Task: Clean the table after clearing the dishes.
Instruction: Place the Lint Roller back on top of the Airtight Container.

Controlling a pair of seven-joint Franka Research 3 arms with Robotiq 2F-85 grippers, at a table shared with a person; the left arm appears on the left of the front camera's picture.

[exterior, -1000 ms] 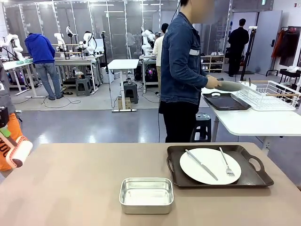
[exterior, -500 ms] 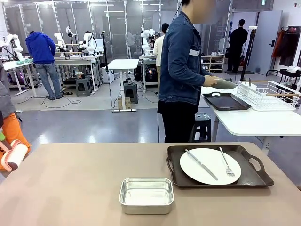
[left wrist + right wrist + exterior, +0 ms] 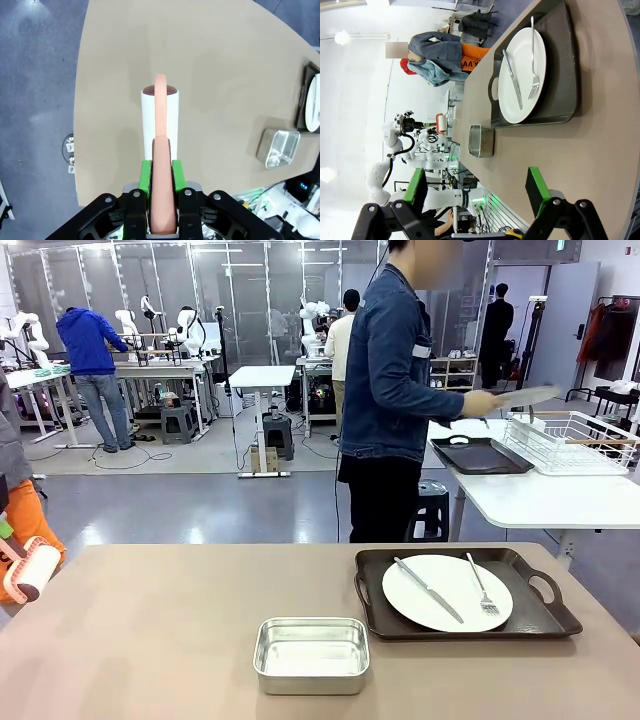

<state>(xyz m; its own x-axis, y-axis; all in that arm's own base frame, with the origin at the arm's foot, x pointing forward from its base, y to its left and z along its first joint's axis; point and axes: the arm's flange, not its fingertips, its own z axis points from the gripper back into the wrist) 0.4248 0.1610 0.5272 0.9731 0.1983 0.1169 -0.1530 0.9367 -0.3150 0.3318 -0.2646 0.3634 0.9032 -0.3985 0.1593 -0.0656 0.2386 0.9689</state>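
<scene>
On the beige table point(image 3: 150, 630), a dark brown tray point(image 3: 535, 615) at the right carries a white plate point(image 3: 447, 592) with a knife point(image 3: 428, 590) and a fork point(image 3: 480, 585). The person beyond the far edge holds a second plate point(image 3: 525, 396) by the wire rack point(image 3: 570, 440), above another dark tray point(image 3: 480, 455) on the white side table. My left gripper point(image 3: 161, 170) is shut on the orange handle of a white lint roller point(image 3: 160, 117), which hangs over the table's left edge point(image 3: 33, 572). My right gripper point(image 3: 476, 192) is open and holds nothing, short of the tray point(image 3: 560, 70) and plate point(image 3: 522, 75).
A small rectangular steel pan point(image 3: 311, 654) sits near the front middle of the table, also seen from both wrists point(image 3: 279, 148) point(image 3: 481, 141). Bare tabletop stretches between the roller and the pan. Other people work at tables farther back.
The person has swung the held plate right, toward the wire rack. The lint roller has shifted slightly left and down. The tray, plate and pan on the table have not moved.
</scene>
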